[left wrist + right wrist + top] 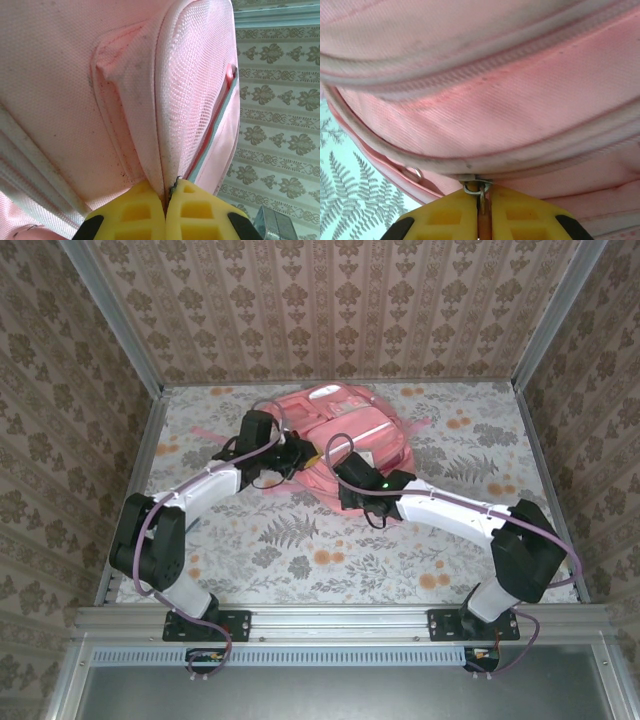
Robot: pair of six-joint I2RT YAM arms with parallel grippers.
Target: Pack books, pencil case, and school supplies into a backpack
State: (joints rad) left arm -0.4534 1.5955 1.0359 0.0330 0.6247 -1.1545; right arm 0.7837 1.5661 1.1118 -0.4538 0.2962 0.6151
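The pink backpack (345,425) lies at the back middle of the table. My left gripper (290,453) is at its left side. There its yellow fingers (137,210) are shut on a fold of pink fabric beside the mesh side pocket (192,90) of the backpack (60,75). My right gripper (343,480) is at the pack's near edge, shut on a metal zipper pull (481,192) that hangs from a zipper seam of the backpack (495,100). The books, pencil case and school supplies are mostly out of view; a blue item partly shows beside my left arm.
A fern-and-flower cloth covers the table (300,550). Patterned walls (330,300) with metal posts close in the back and both sides. A second metal ring (413,174) hangs on the pack, left of the pull I hold.
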